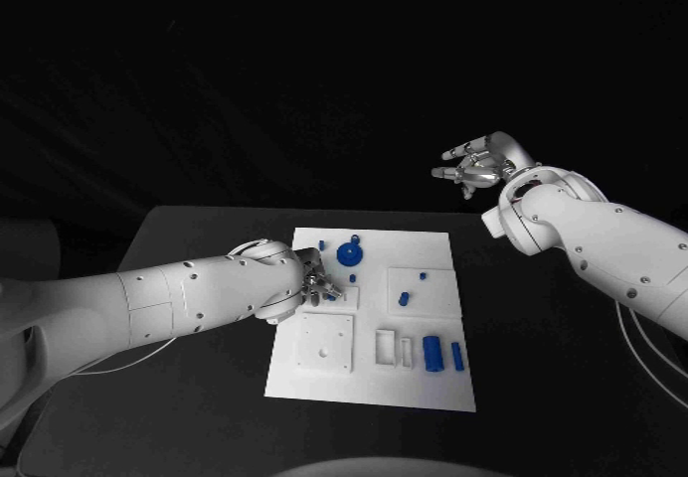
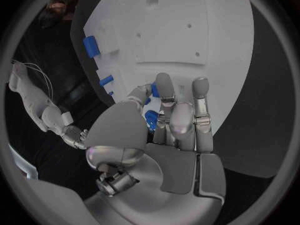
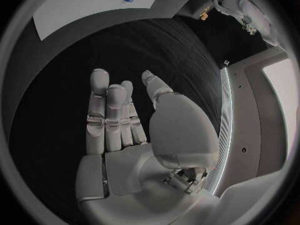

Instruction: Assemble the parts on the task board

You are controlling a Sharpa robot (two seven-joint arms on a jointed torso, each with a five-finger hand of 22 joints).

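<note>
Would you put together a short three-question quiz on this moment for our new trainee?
1. True or false: the right hand rests on the task board.
2. What does the left hand hold? A) a small blue part B) a white cable C) nothing
3. Fill in: the blue gear lies toward the board's ____ edge, near or far from the robot.

Key: 1 false, it is raised off the board, open; 2 A, the small blue part; 3 far.

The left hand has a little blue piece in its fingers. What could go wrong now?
The left hand pinches the blue piece only at its fingertips, so it might slip and drop onto the task board. Those fingers also hide the piece in the head view, so it could be set down crooked. The right hand is raised far away, too far to help.
</note>
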